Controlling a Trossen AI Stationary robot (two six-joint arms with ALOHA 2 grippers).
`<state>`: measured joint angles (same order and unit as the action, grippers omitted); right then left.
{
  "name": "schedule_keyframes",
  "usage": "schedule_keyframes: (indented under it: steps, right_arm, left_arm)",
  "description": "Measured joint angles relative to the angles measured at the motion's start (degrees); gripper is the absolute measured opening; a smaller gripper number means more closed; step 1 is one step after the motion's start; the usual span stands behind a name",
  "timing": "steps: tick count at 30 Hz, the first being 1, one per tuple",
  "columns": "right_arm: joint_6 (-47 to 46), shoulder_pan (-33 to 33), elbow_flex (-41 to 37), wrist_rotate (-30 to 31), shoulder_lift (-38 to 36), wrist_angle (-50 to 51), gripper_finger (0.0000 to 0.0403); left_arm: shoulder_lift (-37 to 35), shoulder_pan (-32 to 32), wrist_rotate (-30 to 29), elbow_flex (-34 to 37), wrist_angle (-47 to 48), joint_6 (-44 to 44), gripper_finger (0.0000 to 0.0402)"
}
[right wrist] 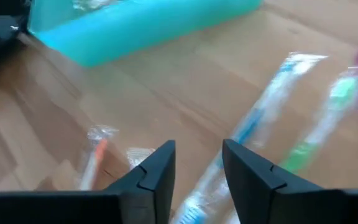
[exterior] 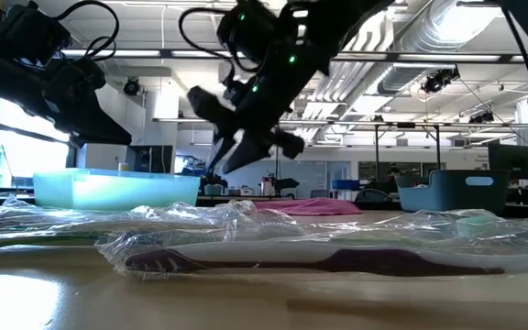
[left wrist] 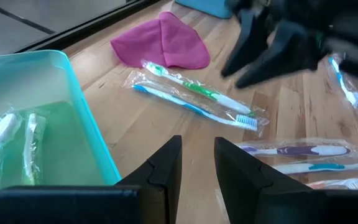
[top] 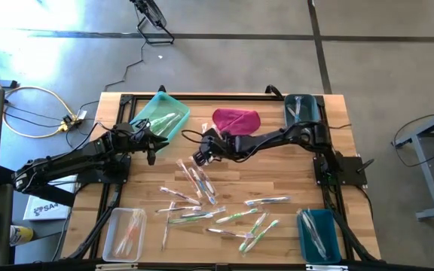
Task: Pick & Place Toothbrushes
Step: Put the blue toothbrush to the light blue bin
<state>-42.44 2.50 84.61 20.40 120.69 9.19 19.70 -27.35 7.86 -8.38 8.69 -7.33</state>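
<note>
Two dark robot arms work over a light wooden slatted table [top: 292,177] strewn w/ wrapped toothbrushes [top: 224,207] in clear shiny plastic, handles pink, green, blue and white. Most lie loose across the table's middle and front.

The right gripper [top: 200,157] hangs above the table near the centre, just beside a small cluster of the loose brushes and in front of a crumpled magenta cloth [top: 236,119]. Its wrist view shows the jaws parted w/ a blue-handled brush showing through the gap, nothing grasped; that brush [right wrist: 253,124] and a green-handled one [right wrist: 319,127] lie on the table just beyond the fingertips.

The left gripper [top: 151,151] waits at the near corner of a translucent mint-green rectangular tray [top: 159,108] at the table's back left. Its jaws stand slightly apart, empty. A few wrapped brushes already lie inside that tray. In the left wrist view a blue brush and a green brush lie side by side [left wrist: 194,99] between the cloth and a purple-handled one [left wrist: 297,150].

Other containers: a clear plastic bin [top: 111,239] at front left holding pink/orange brushes; a teal bin [top: 334,245] at front right w/ brushes inside; a dark teal bin [top: 302,108] at back right, contents hard to make out.
</note>
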Motion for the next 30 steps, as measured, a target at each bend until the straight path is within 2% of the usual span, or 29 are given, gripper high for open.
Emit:
schedule_keyframes:
  steps: [2,8,18,30]
  right_arm:
    - [0.0,0.2,0.0,-1.9,1.2,-0.3,0.0118]
    - [-0.3,0.7,0.0,-1.2,2.6,-0.1,0.0106]
    - [-3.0,1.4,-0.1,-2.7,3.7,3.4,0.0107]
    - [-4.2,1.4,0.1,-5.4,6.3,0.5,0.0107]
  left_arm:
    - [0.0,0.0,0.0,0.0,0.0,0.0,0.0093]
    - [0.0,0.0,0.0,0.0,0.0,0.0,0.0093]
    - [0.0,0.0,0.1,0.0,0.0,0.0,0.0093]
    - [0.0,0.0,-0.1,0.0,0.0,0.0,0.0093]
